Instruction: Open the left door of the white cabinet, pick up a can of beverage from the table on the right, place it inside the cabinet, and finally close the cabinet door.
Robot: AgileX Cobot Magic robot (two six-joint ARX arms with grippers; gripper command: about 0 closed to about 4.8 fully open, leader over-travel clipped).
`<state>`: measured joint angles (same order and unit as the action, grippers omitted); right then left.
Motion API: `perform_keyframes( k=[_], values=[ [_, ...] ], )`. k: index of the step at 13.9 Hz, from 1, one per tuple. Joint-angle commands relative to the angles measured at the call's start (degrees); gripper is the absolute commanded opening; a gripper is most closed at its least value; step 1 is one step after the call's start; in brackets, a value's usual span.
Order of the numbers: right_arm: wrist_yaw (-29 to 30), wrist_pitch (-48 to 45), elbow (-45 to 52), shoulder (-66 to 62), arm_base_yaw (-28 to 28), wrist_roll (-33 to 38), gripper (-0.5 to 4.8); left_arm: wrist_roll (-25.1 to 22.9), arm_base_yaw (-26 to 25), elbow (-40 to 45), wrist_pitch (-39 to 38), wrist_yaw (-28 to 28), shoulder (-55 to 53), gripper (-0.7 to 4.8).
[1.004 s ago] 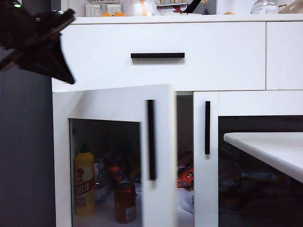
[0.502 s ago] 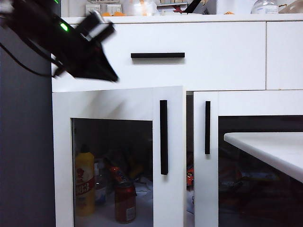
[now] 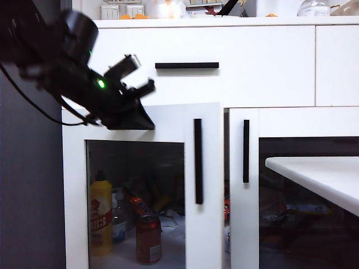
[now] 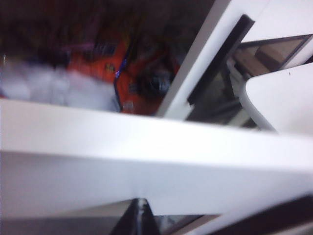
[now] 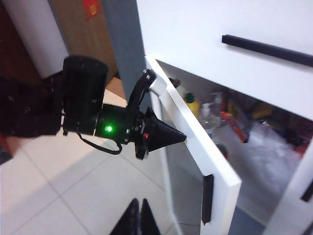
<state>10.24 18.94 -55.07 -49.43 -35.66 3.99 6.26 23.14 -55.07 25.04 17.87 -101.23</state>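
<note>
Fingers pressed together on both arms, pinching nothing. Left gripper (image 3: 146, 123) up against the top of the left door (image 3: 208, 235), on its outer face, left of the vertical black handle (image 3: 198, 161); contact or a small gap, cannot tell. Closed tip likely used as a blunt pusher, since shutting a door calls for no grasp. Door ajar, with a dark slit showing between it and the matching right door (image 3: 236, 224). Right gripper (image 5: 139, 218) out on the near side above the tiled floor (image 5: 58, 191), clear of the door's swing and out of the exterior view. Can of beverage (image 3: 148, 240) upright inside the white cabinet (image 3: 252, 84), behind the dark glass, right of the yellow bottle (image 3: 101, 216). Table (image 3: 320, 176) bare at its visible corner. Judged: closing step in hand, with a last push needed to seat the door flush.
</note>
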Motion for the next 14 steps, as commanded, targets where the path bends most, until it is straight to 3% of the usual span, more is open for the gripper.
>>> perform_keyframes(
  k=[1,6,14],
  values=[
    [-0.24,-0.13,-0.15,-1.92,0.07,-1.05,-0.07,-1.38,0.07,-0.37,11.13,-1.11,-4.15,-0.06],
    [-0.24,0.50,-0.15,-5.49,0.50,-1.05,-0.07,-1.79,0.09,-1.09,18.36,-3.85,-10.14,-0.06],
    [0.13,-3.32,0.22,-13.22,0.79,-1.07,-0.07,-3.04,0.11,-15.96,17.59,-5.20,-19.47,-0.06]
  ],
)
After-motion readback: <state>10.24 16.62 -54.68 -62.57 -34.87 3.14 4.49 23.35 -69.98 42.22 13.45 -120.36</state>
